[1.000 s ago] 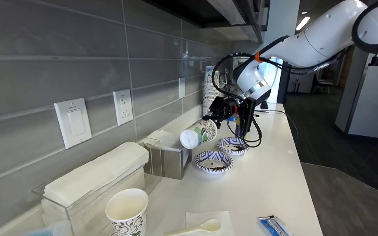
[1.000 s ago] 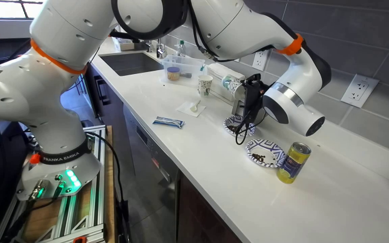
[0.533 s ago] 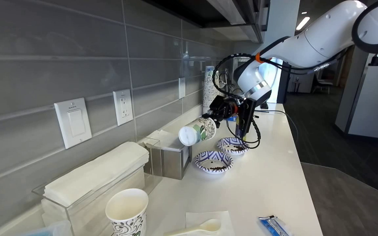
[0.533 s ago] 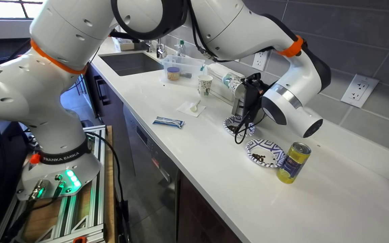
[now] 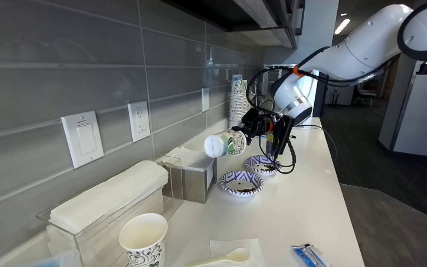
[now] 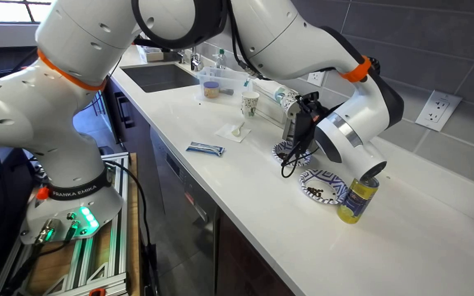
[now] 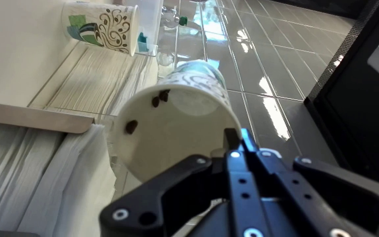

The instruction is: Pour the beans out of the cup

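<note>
My gripper [image 7: 240, 140] is shut on the rim of the white patterned paper cup [image 7: 176, 141], one finger inside and one outside. The cup lies on its side in the air, nearly level, its base toward the camera in an exterior view [image 5: 225, 144]. It also shows in an exterior view [image 6: 288, 100]. A few dark beans [image 7: 131, 126] are inside, on its wall. Two blue-patterned bowls [image 5: 230, 177] [image 5: 254, 160] stand on the counter with beans [image 5: 246, 190] [image 5: 270, 167] in them. The cup hangs above and wallward of the bowl nearer the napkins.
A metal napkin box [image 5: 195, 185] stands against the wall beside a clear napkin holder [image 5: 74, 246]. A bigger patterned cup [image 6: 249, 105] stands beyond. A yellow can [image 6: 358, 199] touches the far bowl. A spoon [image 6: 237, 130] and a blue packet [image 6: 205, 149] lie on the counter.
The cup's base has risen, so the cup has gone from base-low to nearly level. The wrist has tilted and its end has lowered toward the can. The beans in the bowls look the same.
</note>
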Action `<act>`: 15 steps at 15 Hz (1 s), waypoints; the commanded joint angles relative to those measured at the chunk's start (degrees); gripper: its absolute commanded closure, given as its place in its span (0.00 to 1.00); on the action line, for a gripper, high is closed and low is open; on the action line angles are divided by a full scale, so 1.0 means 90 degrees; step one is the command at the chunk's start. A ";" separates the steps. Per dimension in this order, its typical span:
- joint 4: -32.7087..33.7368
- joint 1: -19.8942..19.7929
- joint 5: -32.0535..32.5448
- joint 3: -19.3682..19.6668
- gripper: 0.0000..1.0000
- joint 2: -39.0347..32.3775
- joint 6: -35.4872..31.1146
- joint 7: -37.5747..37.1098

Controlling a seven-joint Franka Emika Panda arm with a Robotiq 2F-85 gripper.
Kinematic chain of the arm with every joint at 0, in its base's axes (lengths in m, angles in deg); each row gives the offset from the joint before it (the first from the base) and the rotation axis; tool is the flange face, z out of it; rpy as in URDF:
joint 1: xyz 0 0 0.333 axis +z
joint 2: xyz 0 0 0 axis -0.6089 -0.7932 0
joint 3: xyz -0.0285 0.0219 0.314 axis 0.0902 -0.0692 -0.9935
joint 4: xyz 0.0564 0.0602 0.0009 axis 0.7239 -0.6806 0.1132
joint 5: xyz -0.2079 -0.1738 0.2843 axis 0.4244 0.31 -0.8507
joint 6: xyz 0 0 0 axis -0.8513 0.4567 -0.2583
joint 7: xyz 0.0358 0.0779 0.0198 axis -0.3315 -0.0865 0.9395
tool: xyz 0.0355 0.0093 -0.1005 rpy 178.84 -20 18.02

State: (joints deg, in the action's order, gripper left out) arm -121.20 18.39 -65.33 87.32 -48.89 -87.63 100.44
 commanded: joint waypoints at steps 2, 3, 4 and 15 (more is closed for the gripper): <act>-0.0336 -0.0103 -0.0552 0.0071 0.99 -0.0003 0.0500 0.0396; -0.0372 -0.0102 -0.0600 0.0097 0.99 0.0005 0.0581 0.0433; -0.0386 -0.0097 -0.0641 0.0129 0.99 0.0004 0.0652 0.0466; -0.0451 -0.0094 -0.1107 0.0252 0.99 -0.0088 0.1143 0.0725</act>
State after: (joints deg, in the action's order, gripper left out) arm -124.32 17.52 -72.87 88.92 -49.05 -79.90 105.49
